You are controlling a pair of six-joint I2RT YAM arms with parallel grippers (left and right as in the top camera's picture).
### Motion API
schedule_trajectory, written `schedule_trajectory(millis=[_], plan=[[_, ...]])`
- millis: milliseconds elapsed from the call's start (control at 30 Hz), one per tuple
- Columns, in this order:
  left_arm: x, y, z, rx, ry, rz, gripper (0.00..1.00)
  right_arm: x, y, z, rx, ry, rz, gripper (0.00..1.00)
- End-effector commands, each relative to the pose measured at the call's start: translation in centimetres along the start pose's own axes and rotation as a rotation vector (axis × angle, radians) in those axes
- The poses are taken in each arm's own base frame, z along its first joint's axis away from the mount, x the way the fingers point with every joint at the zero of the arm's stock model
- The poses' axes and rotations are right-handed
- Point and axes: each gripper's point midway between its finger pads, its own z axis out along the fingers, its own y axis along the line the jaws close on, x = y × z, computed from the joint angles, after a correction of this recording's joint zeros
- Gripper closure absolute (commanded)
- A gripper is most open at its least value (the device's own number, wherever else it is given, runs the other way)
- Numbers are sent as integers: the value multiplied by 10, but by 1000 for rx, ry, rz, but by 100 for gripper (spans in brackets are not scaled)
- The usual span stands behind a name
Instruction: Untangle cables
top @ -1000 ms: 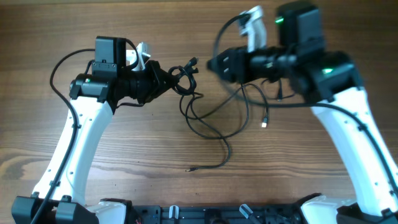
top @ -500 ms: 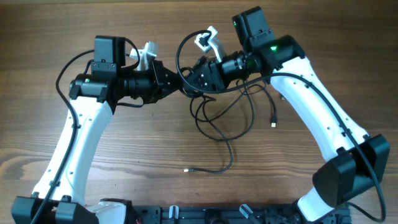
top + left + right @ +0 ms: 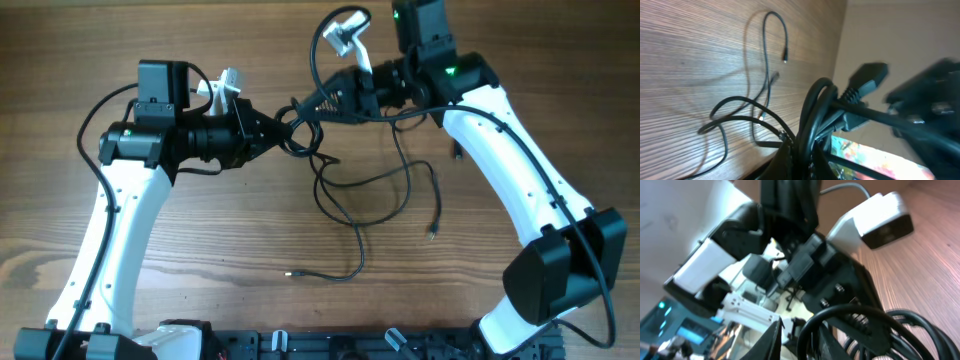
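The left gripper (image 3: 272, 128) is positioned left of centre above the wooden table (image 3: 200, 260), pointing to the right. Its jaws are fully closed on the cables (image 3: 300, 130), and the knotted part of the bundle is held clear of the surface. In the left wrist view, several black strands (image 3: 812, 115) are seen clamped together at the fingers of that gripper (image 3: 800, 167), and a moulded plug (image 3: 867, 77) projects from the bundle.

Just right of the knot, the right gripper (image 3: 305, 103) is brought in from the upper right so that its tip meets the same bundle. Only a narrow gap is left between its jaws. In the right wrist view, a cable loop (image 3: 855, 317) is seen arching close beside the fingers (image 3: 774, 337), but whether a strand is pinched between them cannot be determined.

Below and to the right of both grippers, loose strands are laid in long loops on the table. One free end (image 3: 289, 272) is found near the front edge, and a second free end (image 3: 432, 234) lies further right, well apart from the first.
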Motion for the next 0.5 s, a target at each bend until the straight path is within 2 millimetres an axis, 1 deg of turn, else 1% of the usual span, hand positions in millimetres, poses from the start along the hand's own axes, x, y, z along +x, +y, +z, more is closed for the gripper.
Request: schedule_trajectory(millis=[0,67,133,200,233,267,300,333,400,467], plan=[[-14,37,-3,-176,-91,-43,96,-18,66,0,-163,74,60,78],[-15,47,-3,-211,-100,-55,96,-36,91,-3,-148,83,9,78],[-15,57,-2,-244,-107,-68,96,-47,119,-7,-125,72,-63,78],[-14,62,0,-257,-102,-79,96,-50,137,-14,-105,52,-102,78],[-14,65,1,-262,-100,-84,96,-52,147,-23,-85,31,-116,78],[-14,66,2,-264,-97,-85,96,-55,151,-32,-71,2,-131,78],[-14,68,3,-267,-94,-88,96,-59,151,-44,-48,-29,-111,78],[-14,69,3,-268,-91,-91,96,-62,146,-56,-23,-50,-96,78],[-14,69,4,-268,-91,-92,96,-67,141,-69,4,-78,-87,76],[-15,69,4,-266,-92,-90,96,-69,136,-75,15,-90,-83,72]])
